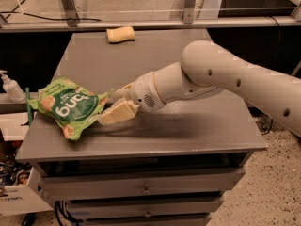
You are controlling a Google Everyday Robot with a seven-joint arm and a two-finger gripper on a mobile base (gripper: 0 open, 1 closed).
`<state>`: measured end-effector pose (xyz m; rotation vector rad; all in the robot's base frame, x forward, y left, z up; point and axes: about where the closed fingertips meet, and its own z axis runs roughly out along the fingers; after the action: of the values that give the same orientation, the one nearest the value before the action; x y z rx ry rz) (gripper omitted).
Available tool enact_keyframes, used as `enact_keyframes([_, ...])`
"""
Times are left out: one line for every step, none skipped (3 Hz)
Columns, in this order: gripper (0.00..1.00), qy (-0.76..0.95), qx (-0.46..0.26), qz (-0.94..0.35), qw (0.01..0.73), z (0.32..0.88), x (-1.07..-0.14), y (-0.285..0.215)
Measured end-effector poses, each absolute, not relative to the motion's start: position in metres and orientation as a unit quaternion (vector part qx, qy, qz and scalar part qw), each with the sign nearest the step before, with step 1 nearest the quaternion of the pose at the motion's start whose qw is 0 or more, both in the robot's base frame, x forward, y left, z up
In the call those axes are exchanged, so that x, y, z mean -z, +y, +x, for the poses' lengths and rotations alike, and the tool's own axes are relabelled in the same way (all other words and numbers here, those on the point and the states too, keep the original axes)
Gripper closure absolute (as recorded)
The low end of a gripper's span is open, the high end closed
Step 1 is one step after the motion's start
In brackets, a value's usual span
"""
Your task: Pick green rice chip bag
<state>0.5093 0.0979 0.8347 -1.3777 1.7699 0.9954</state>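
Observation:
The green rice chip bag (70, 105) lies crinkled at the left front of the grey table (188, 126), white lettering up. My gripper (114, 102) reaches in from the right on the white arm (225, 76). Its pale fingers (118, 113) sit above and below the bag's right edge and are still partly open, closing toward that edge. The bag's right side is tipped up a little, while its left side rests near the table's left edge.
A pale yellow sponge-like block (120, 34) lies at the table's far edge. A soap dispenser bottle (10, 86) stands on a lower shelf to the left. Drawers (146, 188) run below the table front. A metal rail (141, 22) crosses behind.

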Motion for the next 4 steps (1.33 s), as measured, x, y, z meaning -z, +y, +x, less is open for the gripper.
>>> enact_keyframes([0.63,0.686,-0.380,-0.521,0.335,0.510,-0.834,0.092])
enact_keyframes([0.87,0.693,-0.379,-0.512,0.337,0.509,-0.835,0.082])
enact_keyframes([0.86,0.696,-0.383,-0.499,0.346,0.513,-0.849,0.066])
enact_keyframes([0.63,0.684,-0.381,-0.504,0.364,0.516,-0.872,0.061])
